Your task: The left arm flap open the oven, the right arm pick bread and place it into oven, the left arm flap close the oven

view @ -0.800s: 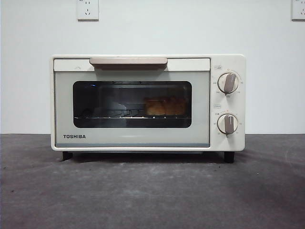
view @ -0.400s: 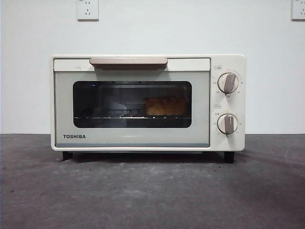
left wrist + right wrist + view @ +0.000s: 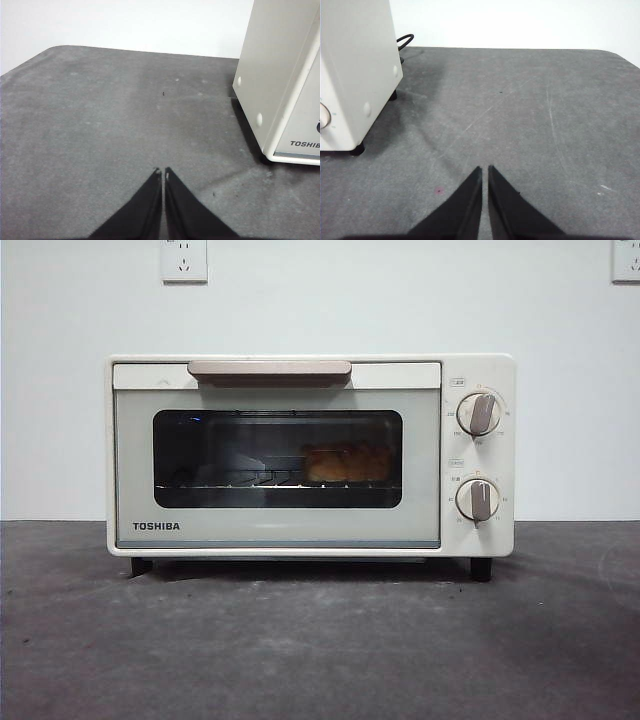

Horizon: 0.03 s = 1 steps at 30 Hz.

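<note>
Oven point(image 3: 310, 455) door shut, same as before. Bread point(image 3: 347, 463) inside, right side. Left gripper point(image 3: 163, 172) and right gripper point(image 3: 484, 170) clenched, empty, far off. Job looks done.

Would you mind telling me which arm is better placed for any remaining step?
Neither: the golden bread sits inside the cream-white toaster oven, door closed; left pincer and right pincer wait shut.

Even bright light, sharp focus, soft shadow under oven point(image 3: 300, 455).
</note>
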Tool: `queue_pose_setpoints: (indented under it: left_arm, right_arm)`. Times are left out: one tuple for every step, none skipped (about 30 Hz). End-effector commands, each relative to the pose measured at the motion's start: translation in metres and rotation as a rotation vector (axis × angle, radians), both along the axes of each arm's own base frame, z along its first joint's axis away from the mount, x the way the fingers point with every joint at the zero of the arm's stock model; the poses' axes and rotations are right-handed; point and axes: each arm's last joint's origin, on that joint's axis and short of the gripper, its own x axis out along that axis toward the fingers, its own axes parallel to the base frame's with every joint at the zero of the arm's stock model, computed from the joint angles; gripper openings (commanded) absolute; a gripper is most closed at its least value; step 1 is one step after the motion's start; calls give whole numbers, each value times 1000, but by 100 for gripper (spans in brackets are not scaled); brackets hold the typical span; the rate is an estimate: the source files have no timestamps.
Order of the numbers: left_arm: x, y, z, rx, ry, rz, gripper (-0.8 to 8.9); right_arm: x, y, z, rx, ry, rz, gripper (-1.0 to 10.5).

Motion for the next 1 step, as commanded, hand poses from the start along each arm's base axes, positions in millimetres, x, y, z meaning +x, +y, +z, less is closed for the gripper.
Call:
queue_pose_setpoints:
  left_arm:
    - [1,0,-7,6,24,7,20]
  right_arm:
    - [0,0,-1,-10,-6,0,17]
